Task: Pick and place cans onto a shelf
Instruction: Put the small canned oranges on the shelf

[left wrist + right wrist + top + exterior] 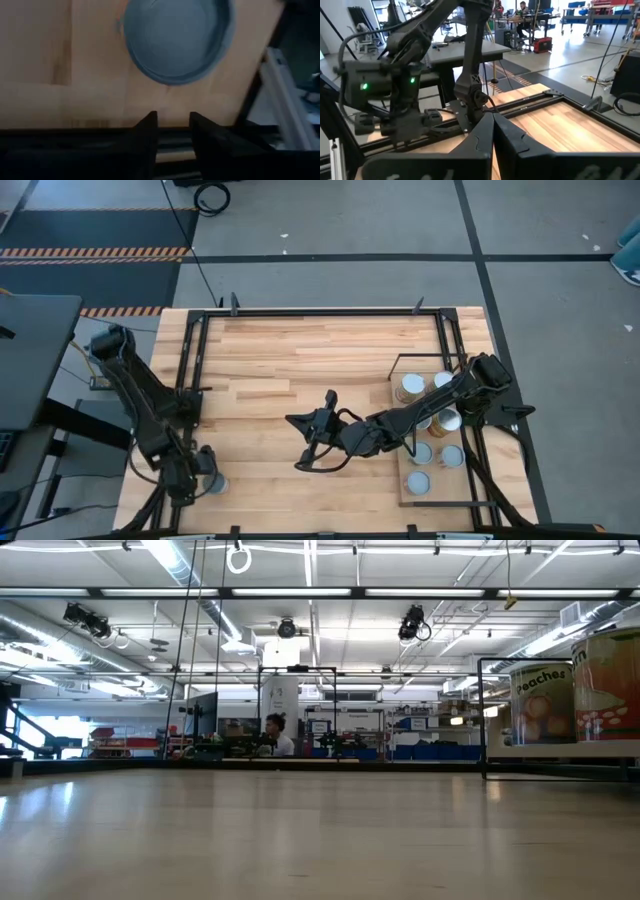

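A blue-grey can (177, 40) stands upright on the table's near left corner (214, 483). My left gripper (173, 131) hangs just above and beside it (200, 478), pointing steeply down, its fingers a little apart with nothing between them. My right gripper (493, 127) is shut and empty, held level above the table's middle (305, 442), pointing toward the left arm. Several cans (417, 482) stand on the shelf (440, 498) at the right edge. Two of them, one labelled Peaches (541, 700), show in the low view.
A black frame (320, 311) runs round the wooden tabletop, and its rail passes close to the left gripper (252, 95). The shelf's black wire frame (484, 720) rises at the right. The right arm reaches over the shelf's cans. Bare wood (290, 365) lies across the far middle.
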Available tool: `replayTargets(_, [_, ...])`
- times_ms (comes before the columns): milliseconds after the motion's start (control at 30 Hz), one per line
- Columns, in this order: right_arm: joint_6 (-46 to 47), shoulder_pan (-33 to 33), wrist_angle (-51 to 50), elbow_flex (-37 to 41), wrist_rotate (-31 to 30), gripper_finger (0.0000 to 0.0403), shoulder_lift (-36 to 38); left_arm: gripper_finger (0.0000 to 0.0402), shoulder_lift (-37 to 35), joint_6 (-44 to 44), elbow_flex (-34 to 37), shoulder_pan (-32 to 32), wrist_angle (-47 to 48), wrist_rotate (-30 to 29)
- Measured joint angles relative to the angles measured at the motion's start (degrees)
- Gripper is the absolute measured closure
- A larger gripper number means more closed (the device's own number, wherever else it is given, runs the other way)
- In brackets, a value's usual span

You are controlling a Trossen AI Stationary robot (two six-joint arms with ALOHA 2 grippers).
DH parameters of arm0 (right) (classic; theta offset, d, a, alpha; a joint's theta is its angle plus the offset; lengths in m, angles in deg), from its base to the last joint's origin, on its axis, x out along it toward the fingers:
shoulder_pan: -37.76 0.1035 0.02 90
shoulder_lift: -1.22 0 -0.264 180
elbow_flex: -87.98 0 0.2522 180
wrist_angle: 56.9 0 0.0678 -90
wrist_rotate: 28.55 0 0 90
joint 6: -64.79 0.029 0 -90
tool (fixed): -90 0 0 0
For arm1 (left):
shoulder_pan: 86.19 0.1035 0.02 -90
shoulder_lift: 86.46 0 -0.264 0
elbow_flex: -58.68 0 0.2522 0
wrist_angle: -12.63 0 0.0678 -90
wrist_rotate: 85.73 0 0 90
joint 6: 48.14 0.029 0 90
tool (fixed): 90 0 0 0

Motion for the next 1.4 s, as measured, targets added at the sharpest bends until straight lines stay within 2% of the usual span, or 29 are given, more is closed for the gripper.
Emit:
replayTargets(167, [0.0,0.0,0.0,0.0,0.0,0.0387,0.0,0.0245,5.9,4.9,0.0,0.1,-1.2,-3.5])
replayTargets(433, [0.0,2.1,0.0,0.0,0.0,0.0387,0.0,0.0204,11.0,11.9,0.0,2.0,-12.7,-7.2])
replayTargets(600, [0.0,4.8,-0.1,0.0,0.0,0.0392,0.0,0.0153,13.6,12.6,0.0,5.0,-13.6,-14.3])
replayTargets(700, [0.0,6.3,-0.4,0.0,0.0,0.0394,0.0,0.0137,15.5,15.1,0.0,6.8,-15.8,-17.9])
replayTargets(933, [0.7,9.1,-5.9,0.0,0.2,0.0389,0.1,0.0145,17.9,26.1,0.0,12.0,-24.8,-27.9])
replayTargets(1133, [7.3,9.9,-15.6,0.0,0.8,0.0381,0.1,0.0164,22.4,40.6,0.0,19.5,-36.0,-28.4])
replayTargets(1400, [10.5,9.9,-26.9,0.0,9.4,0.0349,0.1,0.0184,29.0,58.0,0.0,30.6,-57.0,-29.8])
